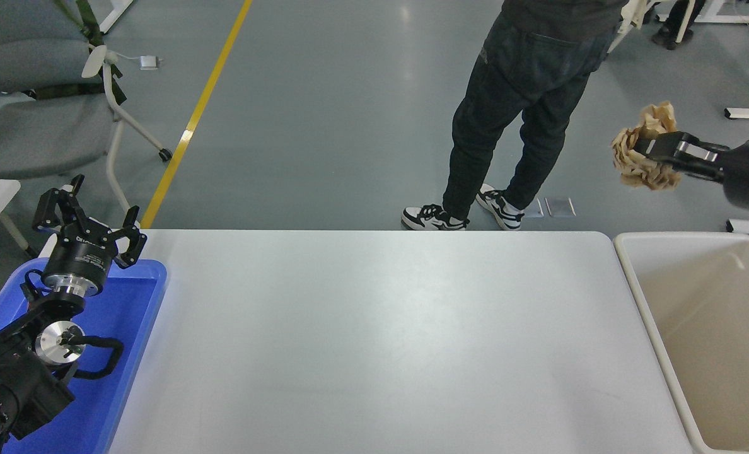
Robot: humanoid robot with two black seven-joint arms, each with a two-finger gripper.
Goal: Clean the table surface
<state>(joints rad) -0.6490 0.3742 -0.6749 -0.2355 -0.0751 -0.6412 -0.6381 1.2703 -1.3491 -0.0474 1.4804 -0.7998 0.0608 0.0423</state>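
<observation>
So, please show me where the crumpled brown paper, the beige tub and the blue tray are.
crumpled brown paper [640, 165], head view, on its wrinkled middle.
beige tub [630, 280], head view, on its left rim.
blue tray [130, 328], head view, on its bare floor.

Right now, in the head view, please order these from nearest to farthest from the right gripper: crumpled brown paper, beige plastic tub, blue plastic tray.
1. Crumpled brown paper: clamped in the right gripper.
2. Beige plastic tub: below it, table's right end.
3. Blue plastic tray: far left.
</observation>
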